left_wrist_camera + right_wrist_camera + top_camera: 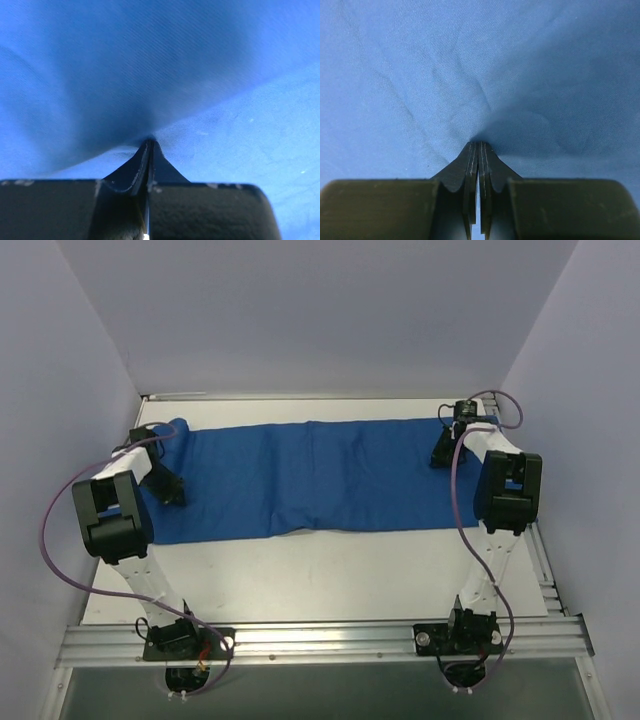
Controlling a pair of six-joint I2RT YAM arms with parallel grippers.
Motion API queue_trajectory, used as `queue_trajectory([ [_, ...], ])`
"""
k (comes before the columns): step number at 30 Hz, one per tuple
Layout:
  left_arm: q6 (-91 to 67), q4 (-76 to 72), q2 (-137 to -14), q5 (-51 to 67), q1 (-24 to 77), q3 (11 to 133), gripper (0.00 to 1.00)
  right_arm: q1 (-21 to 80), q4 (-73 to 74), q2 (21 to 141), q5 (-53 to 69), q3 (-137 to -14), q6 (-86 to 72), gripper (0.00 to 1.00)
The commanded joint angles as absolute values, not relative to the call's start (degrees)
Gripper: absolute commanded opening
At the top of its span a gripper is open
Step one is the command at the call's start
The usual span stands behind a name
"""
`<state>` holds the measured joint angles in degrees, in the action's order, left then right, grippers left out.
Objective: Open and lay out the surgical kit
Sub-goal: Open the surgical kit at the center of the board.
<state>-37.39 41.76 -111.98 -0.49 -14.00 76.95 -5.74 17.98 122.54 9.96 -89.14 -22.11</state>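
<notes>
The royal-blue cloth wrap (310, 475) lies as a long folded band across the far half of the table. My left gripper (168, 485) is at its left end, jaws shut on a pinch of the cloth (150, 141), which puckers toward the tips. My right gripper (443, 452) is at the right end, jaws shut on a pinch of the cloth (480, 143), with creases running into the tips. The steel tray and the silver instruments are hidden or out of view.
White tabletop (320, 575) shows in front of the cloth. Pale enclosure walls stand close at left (60, 390), right (590, 390) and back. An aluminium rail (320, 640) with the arm bases runs along the near edge. Purple cables loop off both arms.
</notes>
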Motion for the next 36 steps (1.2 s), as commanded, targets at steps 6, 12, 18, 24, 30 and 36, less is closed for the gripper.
queue_trajectory([
  [6, -30.33, 43.95, -109.6, -1.5, -11.16, 83.98, 0.02, -5.45, 22.76, 127.71, 11.86, -87.54, -21.27, 0.0],
  [12, -27.6, 47.28, -122.06, 5.06, -12.3, 101.4, 0.02, -5.36, 22.59, 126.65, 12.48, -85.52, -20.83, 0.0],
  [18, -28.13, 57.13, -138.6, 4.31, -12.39, 113.39, 0.02, -6.41, 21.71, 126.39, 11.34, -82.62, -20.57, 0.0],
  [24, -28.74, 55.19, -137.72, 4.66, -14.15, 111.17, 0.02, -11.25, 22.93, 125.16, 6.69, -79.89, -18.55, 0.0],
  [30, -28.21, 55.73, -137.64, 4.75, -15.29, 113.73, 0.03, -10.64, 22.24, 122.79, 8.96, -81.47, -18.63, 0.0],
  [36, -25.23, 60.91, -142.38, 6.24, -15.12, 126.2, 0.07, -9.85, 21.72, 119.99, 9.06, -85.86, -20.48, 0.0],
])
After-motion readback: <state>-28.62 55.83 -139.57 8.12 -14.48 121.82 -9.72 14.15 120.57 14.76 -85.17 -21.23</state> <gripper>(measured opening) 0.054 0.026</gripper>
